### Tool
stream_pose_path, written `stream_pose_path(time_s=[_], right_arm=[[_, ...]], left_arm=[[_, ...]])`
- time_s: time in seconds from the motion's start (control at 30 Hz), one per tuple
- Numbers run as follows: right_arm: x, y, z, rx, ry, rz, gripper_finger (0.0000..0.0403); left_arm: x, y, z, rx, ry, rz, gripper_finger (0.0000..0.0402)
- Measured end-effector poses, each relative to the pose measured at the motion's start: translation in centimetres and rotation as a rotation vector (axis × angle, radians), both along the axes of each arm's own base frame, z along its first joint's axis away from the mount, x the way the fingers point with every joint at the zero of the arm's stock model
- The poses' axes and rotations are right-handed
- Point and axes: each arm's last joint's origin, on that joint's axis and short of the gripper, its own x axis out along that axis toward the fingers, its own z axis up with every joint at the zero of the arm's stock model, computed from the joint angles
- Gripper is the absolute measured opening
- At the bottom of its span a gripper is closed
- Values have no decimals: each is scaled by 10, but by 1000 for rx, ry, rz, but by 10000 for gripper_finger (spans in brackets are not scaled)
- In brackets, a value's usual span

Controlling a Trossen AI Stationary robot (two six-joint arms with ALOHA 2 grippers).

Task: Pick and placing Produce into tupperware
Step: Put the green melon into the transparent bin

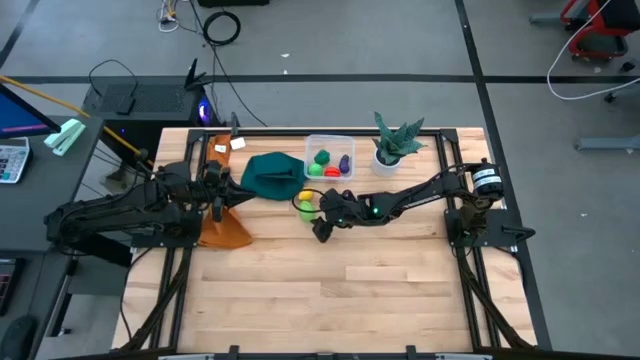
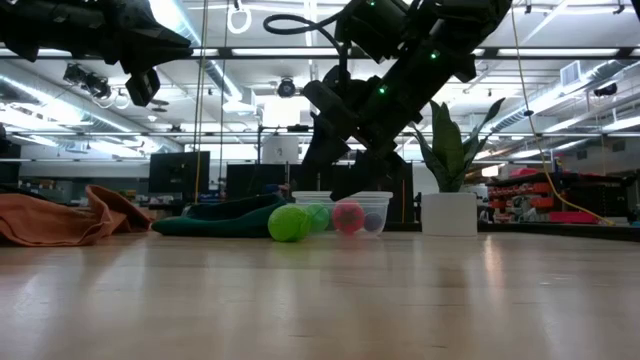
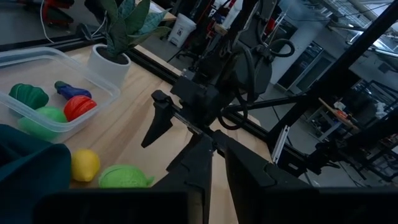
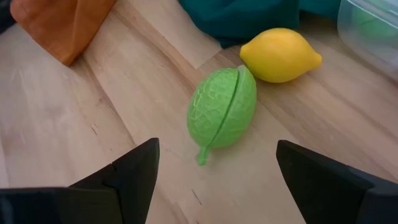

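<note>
The right gripper (image 4: 214, 171) hangs spread wide just above the light green toy (image 4: 222, 111), which lies on the table between its fingers. A yellow lemon (image 4: 280, 55) sits just beyond, near the tupperware (image 1: 329, 145). The left gripper's (image 1: 222, 196) fingers are nearly closed.

From my station, ceiling strip lights (image 2: 560, 50) glare over the bench (image 2: 320, 300), whose near planks blur; the arms beneath them show as dark silhouettes.
</note>
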Motion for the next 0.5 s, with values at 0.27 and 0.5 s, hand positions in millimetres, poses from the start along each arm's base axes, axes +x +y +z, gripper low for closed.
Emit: stream_pose_path(time_s=[0.27,0.5], right_arm=[[2,-3,2,8,-26,-17,286],[2,-15,2,17,-36,-35,284]], left_arm=[[0,0,0,0,-1,0,58],[0,0,0,1,-2,0,57]])
